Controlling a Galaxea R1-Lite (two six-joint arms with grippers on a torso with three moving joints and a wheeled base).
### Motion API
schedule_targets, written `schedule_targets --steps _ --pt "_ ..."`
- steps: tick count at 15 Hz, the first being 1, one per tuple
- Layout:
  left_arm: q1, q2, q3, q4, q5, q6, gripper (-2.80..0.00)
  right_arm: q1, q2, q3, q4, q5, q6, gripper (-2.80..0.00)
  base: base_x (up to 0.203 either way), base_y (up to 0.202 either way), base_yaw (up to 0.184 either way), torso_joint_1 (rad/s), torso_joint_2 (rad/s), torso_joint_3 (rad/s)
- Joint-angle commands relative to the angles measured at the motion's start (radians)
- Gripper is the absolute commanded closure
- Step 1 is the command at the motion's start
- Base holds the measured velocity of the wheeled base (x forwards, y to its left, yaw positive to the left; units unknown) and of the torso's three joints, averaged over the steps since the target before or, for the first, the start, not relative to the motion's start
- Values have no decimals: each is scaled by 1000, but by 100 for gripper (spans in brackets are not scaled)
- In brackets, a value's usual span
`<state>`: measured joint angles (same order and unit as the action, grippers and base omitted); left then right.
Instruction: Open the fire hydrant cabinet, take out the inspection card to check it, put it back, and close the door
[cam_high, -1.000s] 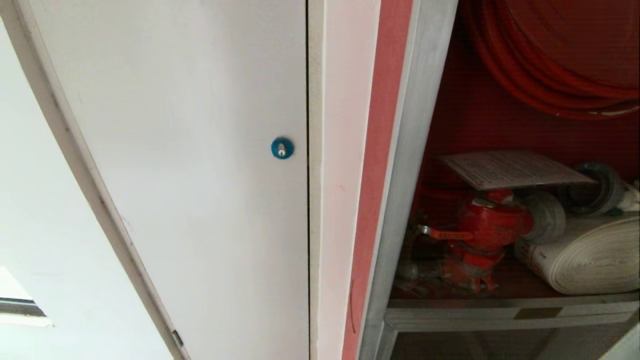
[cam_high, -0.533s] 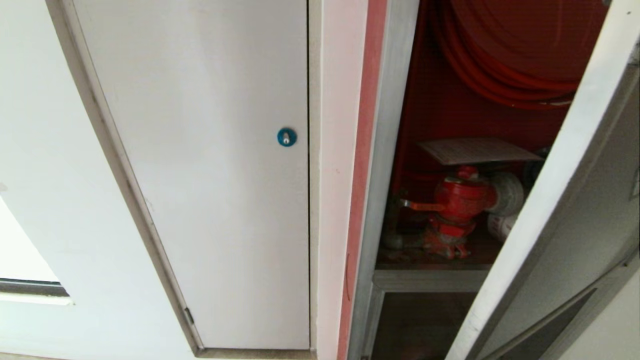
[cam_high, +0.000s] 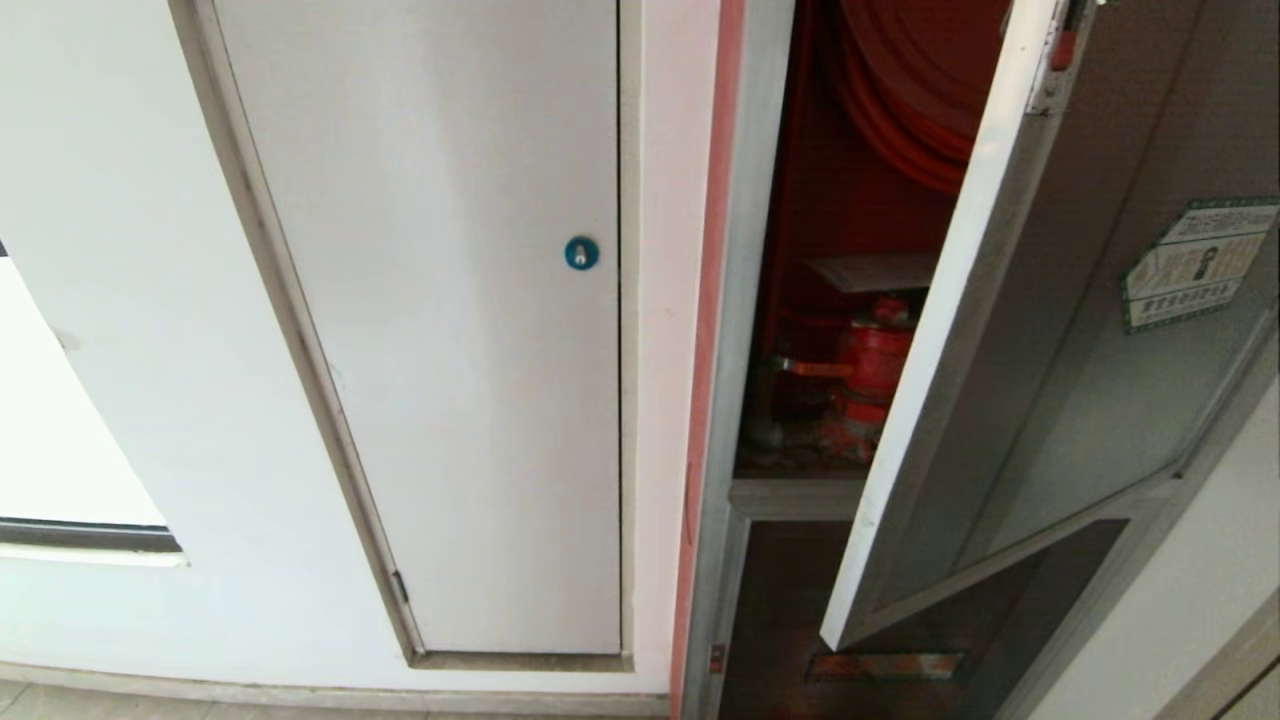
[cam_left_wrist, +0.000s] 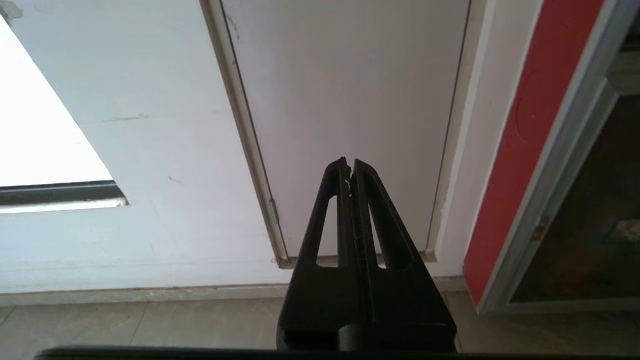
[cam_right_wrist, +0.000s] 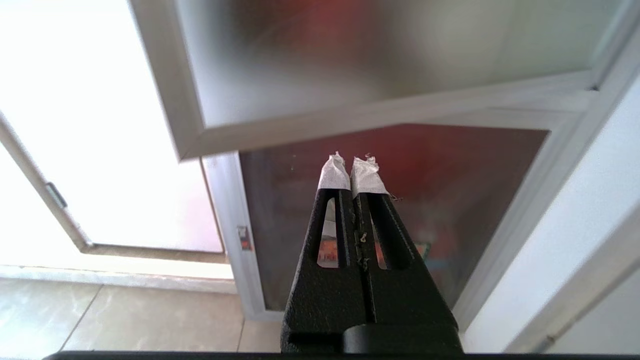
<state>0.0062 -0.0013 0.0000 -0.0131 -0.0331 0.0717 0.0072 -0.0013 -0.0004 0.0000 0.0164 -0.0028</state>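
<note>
The door (cam_high: 1010, 330), a dark tinted glass pane in a brushed aluminium frame bearing a green-bordered sticker (cam_high: 1195, 262), stands partly ajar over the fire hydrant cabinet (cam_high: 745, 300); the flat white inspection card (cam_high: 872, 270) lies on top of the red valve (cam_high: 868, 365) inside. Both the left gripper (cam_left_wrist: 349, 167) and the right gripper (cam_right_wrist: 351, 165), its tips wrapped in white tape, are closed and empty, low before the wall. To seat the latch, press flat on the rigid frame, not the smooth glass.

White wall (cam_high: 120, 250), white-grey panel (cam_high: 440, 350) with blue round lock (cam_high: 581, 253), pale tiled floor (cam_left_wrist: 150, 325).
</note>
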Motion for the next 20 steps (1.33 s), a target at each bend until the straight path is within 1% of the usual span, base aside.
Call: schedule_targets --steps 1,13,14,20 --pt "0 0 8 -1 -1 0 0 0 0 0 0 0 0 0 -193 0 -3 9 2 7" --pt "1 0 8 -1 1 1 0 0 0 -1 0 0 0 0 -194 0 1 3 3 2" --pt "1 0 8 -1 -1 1 0 0 0 0 0 0 0 0 -125 0 -1 -7 -7 -2" --pt "0 0 8 -1 -1 0 0 0 0 0 0 0 0 0 0 0 0 0 0 0"
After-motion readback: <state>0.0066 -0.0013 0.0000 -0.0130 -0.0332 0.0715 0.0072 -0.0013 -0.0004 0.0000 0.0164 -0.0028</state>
